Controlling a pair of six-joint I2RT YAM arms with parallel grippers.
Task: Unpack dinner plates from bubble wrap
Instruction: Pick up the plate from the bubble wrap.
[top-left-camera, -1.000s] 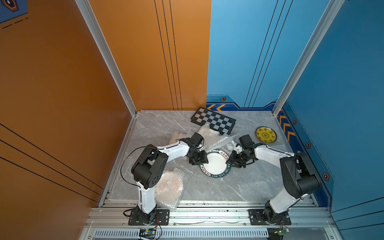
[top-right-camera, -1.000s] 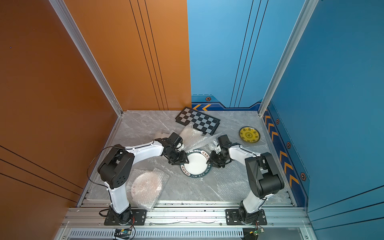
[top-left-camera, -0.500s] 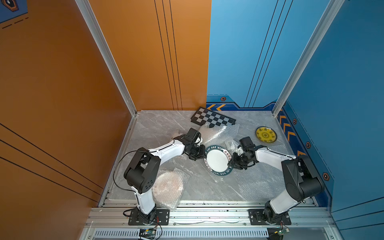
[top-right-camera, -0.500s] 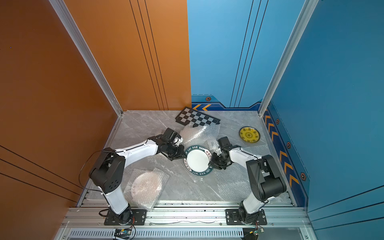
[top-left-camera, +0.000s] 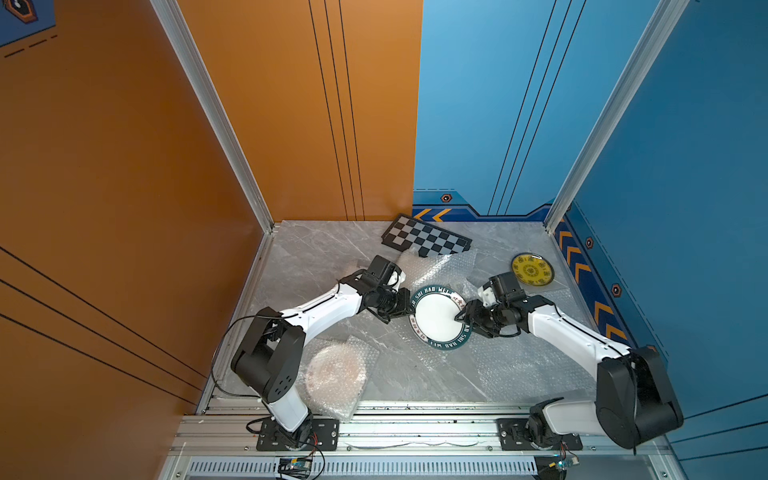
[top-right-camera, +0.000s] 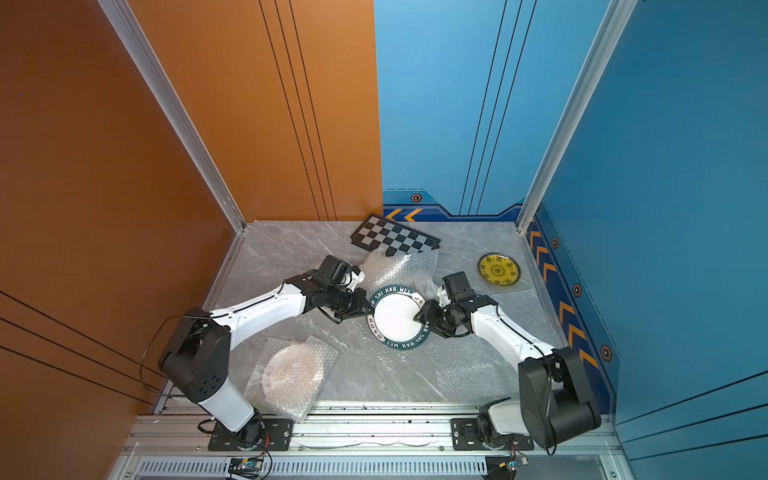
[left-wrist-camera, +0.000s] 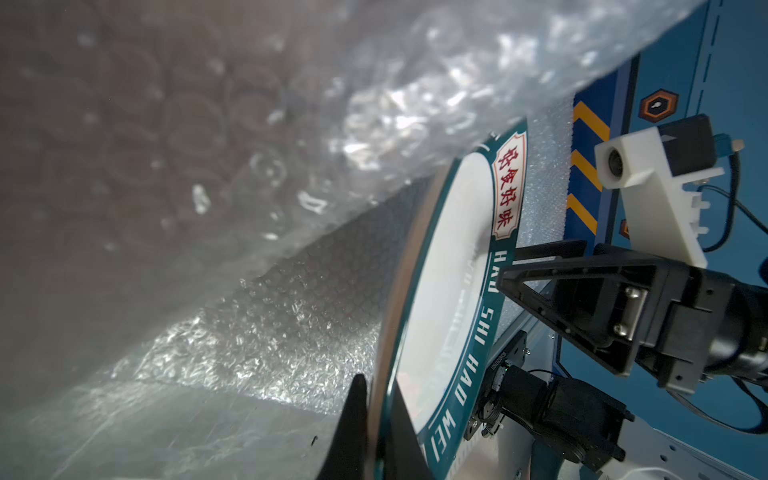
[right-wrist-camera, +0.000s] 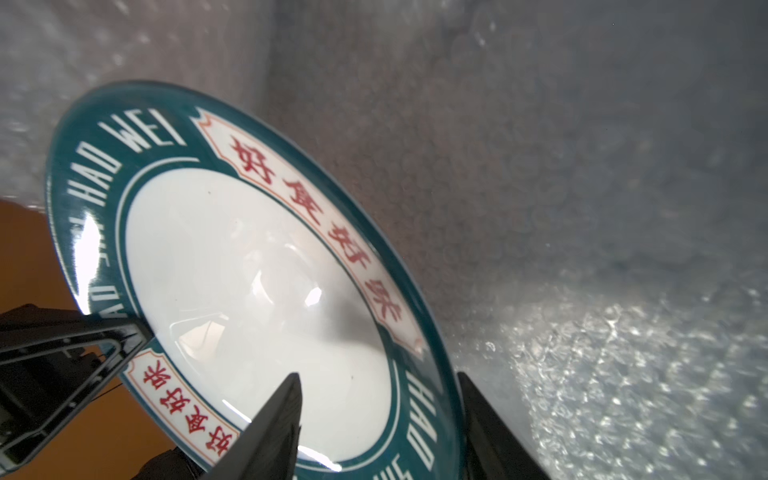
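Here the green plate sits bare, mid-table, between the two arms. Its white well faces up, ringed by a dark green rim with white letters and red characters.

The left claw is pinched tight on the rim at the side toward the orange wall. In the left wrist view its two fingers clamp the edge between them.

The right claw straddles the opposite rim with its jaws apart. In the right wrist view one finger lies over the plate's face and the other behind the edge, with plenty of gap around the rim, so it grips nothing. Whether either finger touches the plate I cannot tell.

Crumpled wrap bunches just behind the plate, toward the back wall, and fills much of both wrist views. More wrap lies flat near the right arm.

At the front left, by the left arm's base, a wrapped plate lies under its bubble sheet. A yellow plate rests unwrapped near the blue wall, well apart from the claws.

A checkerboard lies at the back of the grey table, its near edge touching the crumpled wrap.
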